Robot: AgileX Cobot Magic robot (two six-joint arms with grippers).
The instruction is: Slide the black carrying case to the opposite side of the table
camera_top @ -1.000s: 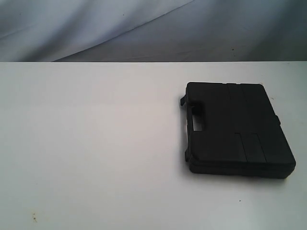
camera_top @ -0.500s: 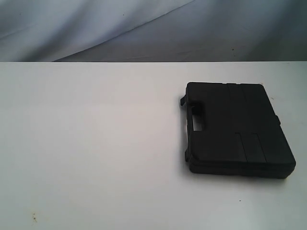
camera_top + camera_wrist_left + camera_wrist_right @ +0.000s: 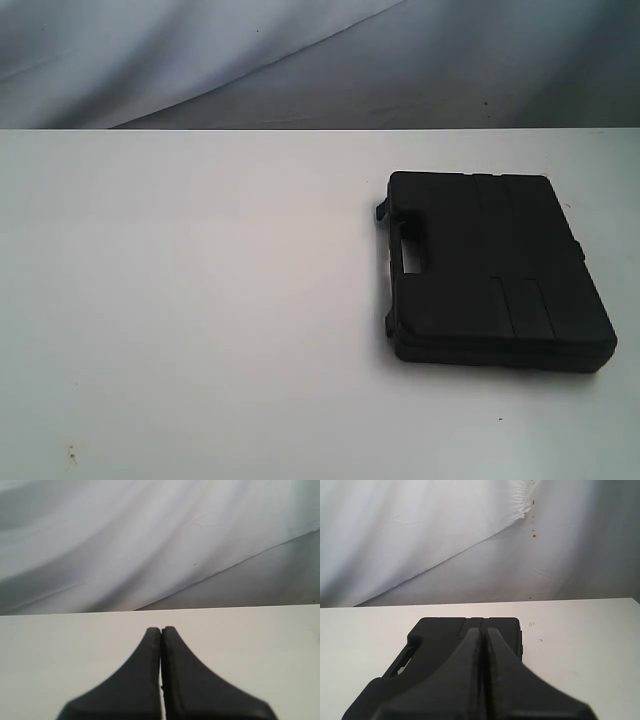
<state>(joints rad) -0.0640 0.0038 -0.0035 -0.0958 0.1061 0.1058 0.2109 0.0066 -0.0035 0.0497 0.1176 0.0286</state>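
The black carrying case (image 3: 495, 270) lies flat on the right half of the white table (image 3: 200, 300), its handle cut-out facing the table's middle. Neither arm shows in the exterior view. In the right wrist view the same case (image 3: 440, 640) lies just beyond and beneath my right gripper (image 3: 481, 630), whose two black fingers are pressed together with nothing between them. My left gripper (image 3: 161, 629) is likewise shut and empty, hovering over bare white table (image 3: 60, 640) with no case in its view.
A wrinkled white cloth backdrop (image 3: 200, 60) hangs behind the table's far edge. Small specks mark the tabletop near its front left (image 3: 70, 452). Faint marks (image 3: 532, 625) lie on the table beside the case in the right wrist view.
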